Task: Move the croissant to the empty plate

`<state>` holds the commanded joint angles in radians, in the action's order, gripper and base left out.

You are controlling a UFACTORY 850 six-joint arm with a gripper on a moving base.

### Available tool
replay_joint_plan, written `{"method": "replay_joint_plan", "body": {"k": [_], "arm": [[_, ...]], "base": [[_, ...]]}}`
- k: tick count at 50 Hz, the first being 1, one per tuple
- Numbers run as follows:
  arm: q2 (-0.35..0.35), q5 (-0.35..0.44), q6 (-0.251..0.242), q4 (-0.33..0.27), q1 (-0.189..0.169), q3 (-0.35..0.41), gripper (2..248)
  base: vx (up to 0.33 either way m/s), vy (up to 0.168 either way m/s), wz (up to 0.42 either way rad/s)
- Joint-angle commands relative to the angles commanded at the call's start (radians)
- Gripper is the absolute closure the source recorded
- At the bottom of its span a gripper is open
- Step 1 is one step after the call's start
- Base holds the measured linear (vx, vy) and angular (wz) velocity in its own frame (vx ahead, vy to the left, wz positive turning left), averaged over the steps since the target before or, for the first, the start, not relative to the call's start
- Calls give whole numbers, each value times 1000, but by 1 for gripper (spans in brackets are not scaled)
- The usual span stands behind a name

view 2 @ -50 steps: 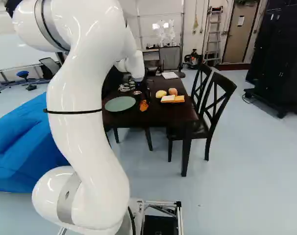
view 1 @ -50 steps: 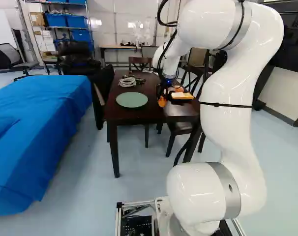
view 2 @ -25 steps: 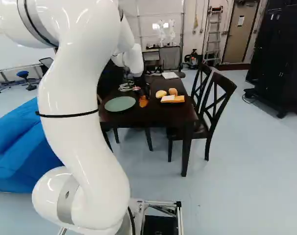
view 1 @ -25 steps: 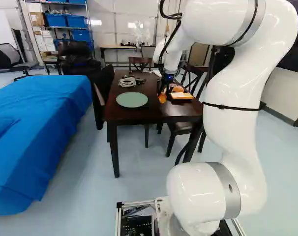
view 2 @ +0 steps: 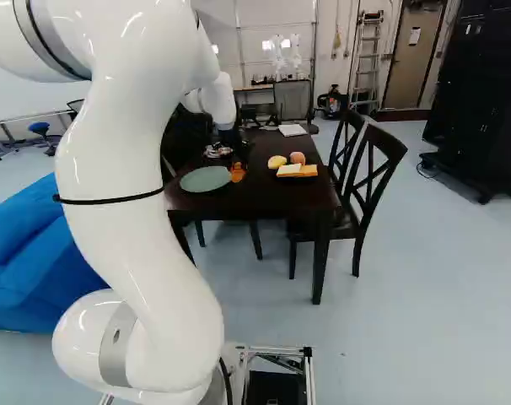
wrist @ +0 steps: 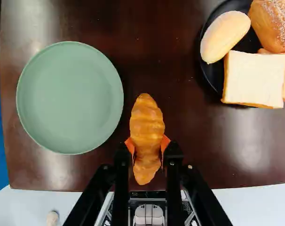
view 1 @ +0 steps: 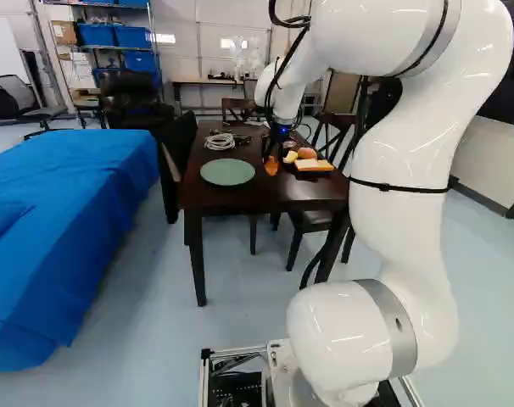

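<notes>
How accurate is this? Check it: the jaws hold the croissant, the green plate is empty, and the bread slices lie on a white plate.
Wrong plate colour: the wrist view shows the bread slices on a black plate. The jaws, closed on both sides, do hold the croissant, and the green plate is empty.

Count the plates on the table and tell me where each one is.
2. The green plate is bare, beside the croissant held in the gripper; the black plate sits on the croissant's other side, under the breads. Another could be hidden behind the arm.
</notes>
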<state>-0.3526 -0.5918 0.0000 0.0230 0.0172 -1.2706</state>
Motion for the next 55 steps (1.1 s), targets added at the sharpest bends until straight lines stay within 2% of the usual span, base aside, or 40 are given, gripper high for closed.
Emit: {"method": "replay_joint_plan", "body": {"k": [55], "arm": [[-111, -1, 0, 0, 164, -145, 172]], "base": [[0, 0, 0]]}}
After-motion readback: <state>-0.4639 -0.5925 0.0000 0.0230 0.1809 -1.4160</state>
